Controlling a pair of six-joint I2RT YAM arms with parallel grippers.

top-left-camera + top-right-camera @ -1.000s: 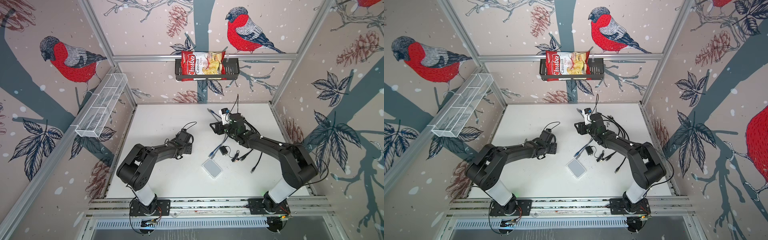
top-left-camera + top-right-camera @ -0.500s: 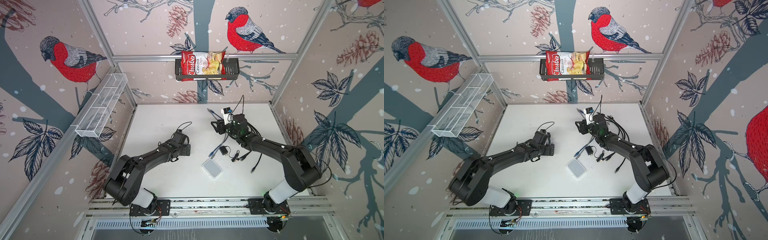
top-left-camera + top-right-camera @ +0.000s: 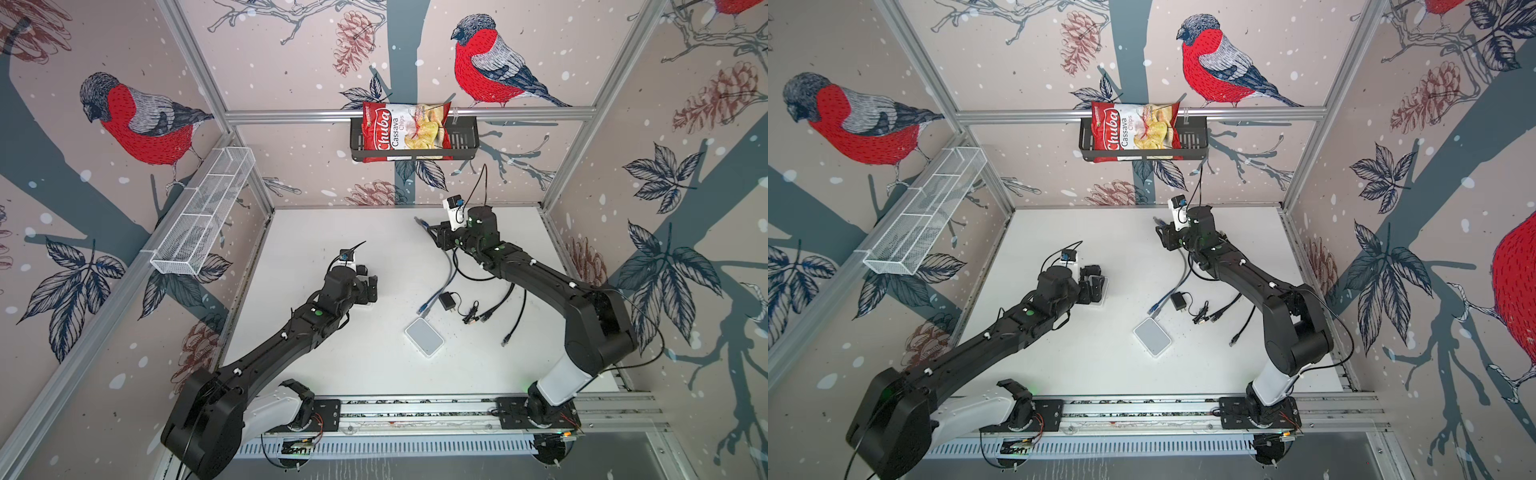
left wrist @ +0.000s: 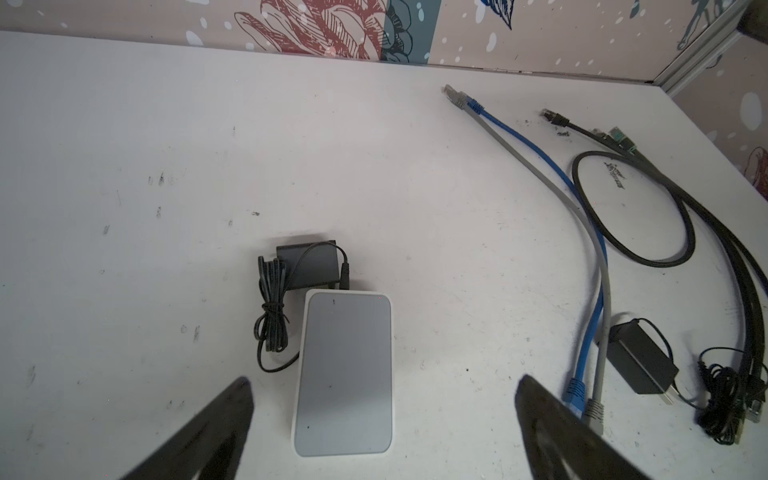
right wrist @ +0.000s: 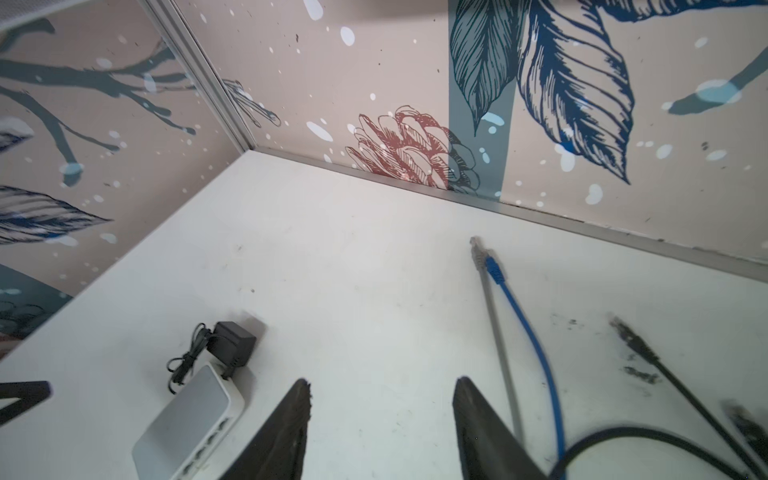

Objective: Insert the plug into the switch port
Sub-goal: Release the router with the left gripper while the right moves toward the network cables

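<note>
Plugs lie side by side on the white tabletop (image 5: 332,270) near the back wall: the grey plug (image 5: 477,249) and the blue plug (image 5: 494,268), each ending a cable. Their long axes run roughly along the reach of the right gripper (image 5: 382,382). They sit ahead of it and off to one side, and the cables pass just outside one jaw. Those jaws are partly spread and hold nothing. The right arm is the nearer to these plugs. The white switch (image 4: 345,374) lies flat ahead of the left gripper (image 4: 384,379), whose jaws are spread wide, one to each side, not touching it. Its port row shows along one long edge in the right wrist view. Against a second ago, the left arm has risen and stretched out, its gripper scarcely shifted sideways, and the right gripper has edged toward the back wall.
</note>
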